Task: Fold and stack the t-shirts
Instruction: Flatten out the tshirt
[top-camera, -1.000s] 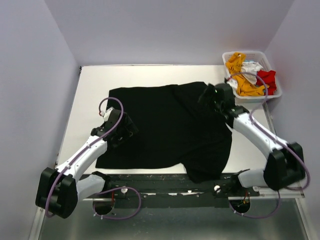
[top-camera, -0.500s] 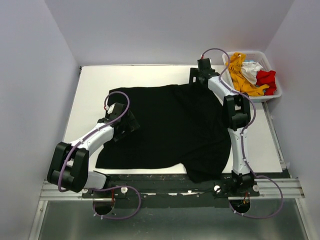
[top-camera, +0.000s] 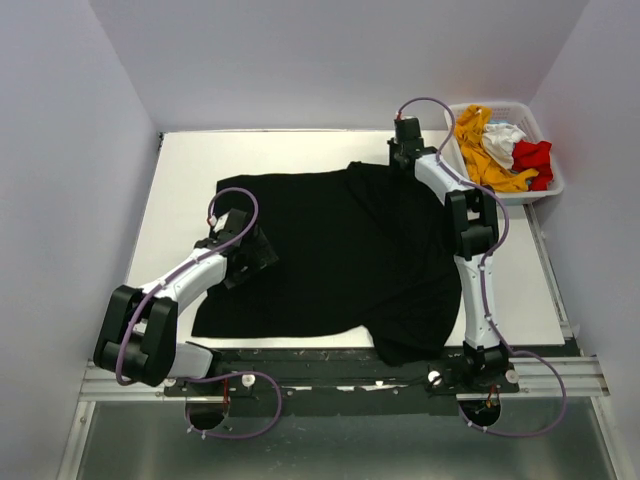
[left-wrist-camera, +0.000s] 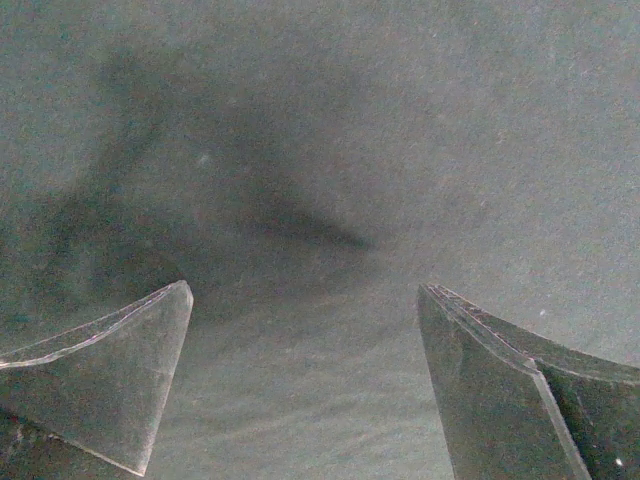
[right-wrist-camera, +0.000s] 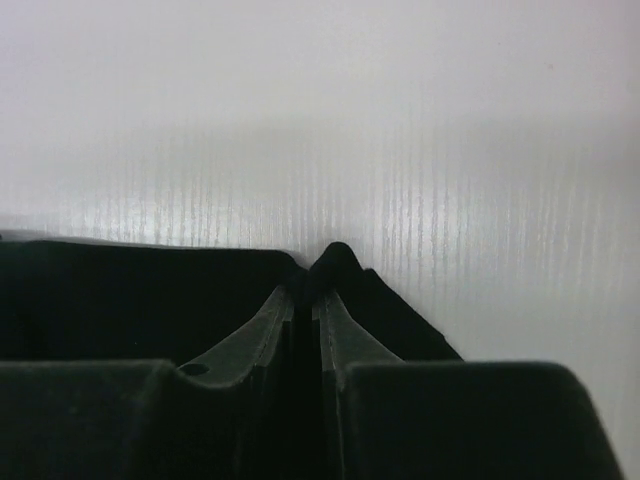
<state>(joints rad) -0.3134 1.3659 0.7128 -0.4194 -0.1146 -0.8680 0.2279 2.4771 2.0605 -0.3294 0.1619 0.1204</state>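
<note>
The large black t-shirt (top-camera: 340, 250) lies spread over the white table (top-camera: 190, 170), rumpled on its right half. My right gripper (top-camera: 401, 160) reaches to the shirt's far right edge. In the right wrist view this gripper (right-wrist-camera: 305, 290) is shut on a pinched peak of the black cloth (right-wrist-camera: 120, 290). My left gripper (top-camera: 258, 250) hovers low over the shirt's left part. Its jaws (left-wrist-camera: 305, 287) stand wide open with only flat dark cloth (left-wrist-camera: 320, 120) under them. Orange-yellow (top-camera: 480, 150), white (top-camera: 505, 135) and red (top-camera: 533, 158) t-shirts lie bunched in the basket.
The white slatted basket (top-camera: 553, 185) stands at the table's far right corner, just right of the right arm. Bare white table (right-wrist-camera: 400, 120) lies beyond the shirt's far edge. Grey walls close in on three sides.
The right arm has stretched out to the shirt's far right edge, and its gripper has gone from open to shut on the cloth. The left arm drew in slightly and stayed open.
</note>
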